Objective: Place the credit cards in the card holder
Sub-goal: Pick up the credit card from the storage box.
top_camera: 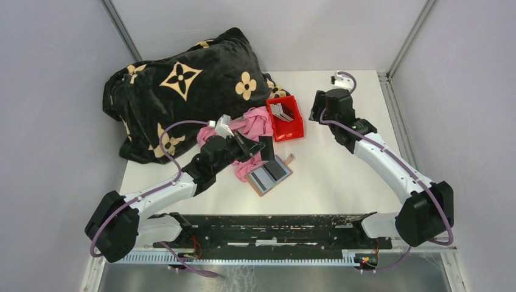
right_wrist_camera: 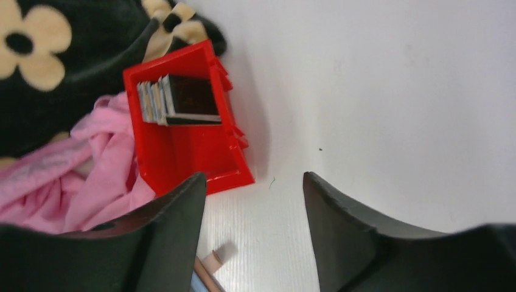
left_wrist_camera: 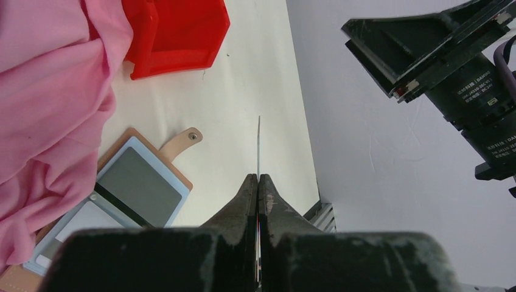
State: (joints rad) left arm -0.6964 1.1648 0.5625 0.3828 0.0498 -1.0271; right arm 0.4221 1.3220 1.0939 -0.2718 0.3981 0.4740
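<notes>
The brown card holder point(top_camera: 287, 165) lies open on the white table, with a light blue lining point(left_wrist_camera: 141, 187) and grey and whitish pockets on its inner face; its snap tab point(left_wrist_camera: 179, 145) points toward the red bin. My left gripper point(top_camera: 265, 148) is shut on a thin credit card point(left_wrist_camera: 258, 143), seen edge-on in the left wrist view, just above the holder's far edge by the pink cloth. More credit cards point(right_wrist_camera: 176, 100) stand upright in the red bin point(top_camera: 292, 129). My right gripper point(right_wrist_camera: 252, 177) hangs open and empty to the right of the bin, over bare table.
A black blanket with beige flowers point(top_camera: 182, 91) fills the back left. A pink cloth point(top_camera: 255, 125) lies between it and the holder, touching the bin's left side. Grey walls enclose the table.
</notes>
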